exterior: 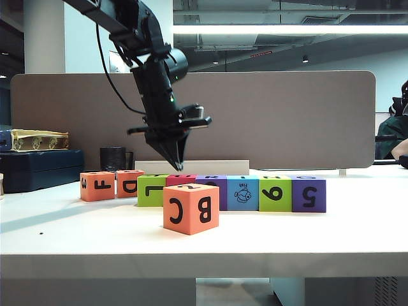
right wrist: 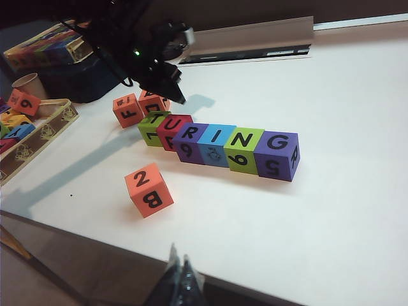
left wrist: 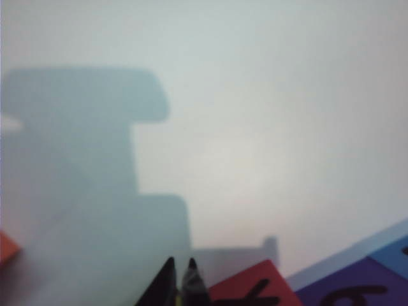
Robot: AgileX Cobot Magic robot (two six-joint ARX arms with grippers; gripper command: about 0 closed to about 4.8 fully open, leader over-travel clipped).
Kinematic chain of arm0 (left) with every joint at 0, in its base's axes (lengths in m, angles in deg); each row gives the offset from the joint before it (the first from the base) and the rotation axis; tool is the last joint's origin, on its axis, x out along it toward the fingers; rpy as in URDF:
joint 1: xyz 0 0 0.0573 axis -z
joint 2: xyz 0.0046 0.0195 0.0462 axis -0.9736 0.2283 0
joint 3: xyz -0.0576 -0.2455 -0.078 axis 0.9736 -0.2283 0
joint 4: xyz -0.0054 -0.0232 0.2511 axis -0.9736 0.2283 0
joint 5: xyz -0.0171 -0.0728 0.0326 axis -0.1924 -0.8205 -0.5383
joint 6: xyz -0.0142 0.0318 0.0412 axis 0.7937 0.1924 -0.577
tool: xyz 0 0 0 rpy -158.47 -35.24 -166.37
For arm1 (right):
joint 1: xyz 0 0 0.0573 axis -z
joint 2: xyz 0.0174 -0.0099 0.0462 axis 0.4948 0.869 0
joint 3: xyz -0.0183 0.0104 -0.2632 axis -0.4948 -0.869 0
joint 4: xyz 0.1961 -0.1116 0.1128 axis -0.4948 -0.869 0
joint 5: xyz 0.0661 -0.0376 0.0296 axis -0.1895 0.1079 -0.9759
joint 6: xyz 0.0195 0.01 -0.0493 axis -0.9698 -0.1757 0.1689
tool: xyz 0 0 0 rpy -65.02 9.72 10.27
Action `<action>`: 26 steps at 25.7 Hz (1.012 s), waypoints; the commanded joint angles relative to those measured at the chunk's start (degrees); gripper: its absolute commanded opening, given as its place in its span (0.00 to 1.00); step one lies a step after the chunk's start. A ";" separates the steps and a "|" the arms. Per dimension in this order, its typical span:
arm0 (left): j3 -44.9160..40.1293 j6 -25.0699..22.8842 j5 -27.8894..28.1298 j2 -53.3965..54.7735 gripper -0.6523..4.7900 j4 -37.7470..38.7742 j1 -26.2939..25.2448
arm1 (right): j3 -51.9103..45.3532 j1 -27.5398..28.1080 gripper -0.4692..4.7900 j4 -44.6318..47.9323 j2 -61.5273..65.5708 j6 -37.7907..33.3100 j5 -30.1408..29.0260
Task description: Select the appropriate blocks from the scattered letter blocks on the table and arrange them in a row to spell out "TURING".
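Six letter blocks stand in a touching row on the white table, their tops reading T U R I N G: lime green, magenta, purple, blue with a fish picture, lime green, purple. In the exterior view the row runs from the lime green block to the purple one. My left gripper hangs shut and empty just above the row's left end, over the magenta block. My right gripper is shut and empty at the table's front edge.
An orange cube sits alone in front of the row. Two orange cubes, F and D, stand by the row's left end. A tray with more blocks, a paper cup and a black cup lie further left.
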 commanded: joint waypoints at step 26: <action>-0.28 -1.62 -4.70 0.42 0.15 7.19 2.27 | 0.20 0.04 0.09 0.72 -0.55 0.13 0.09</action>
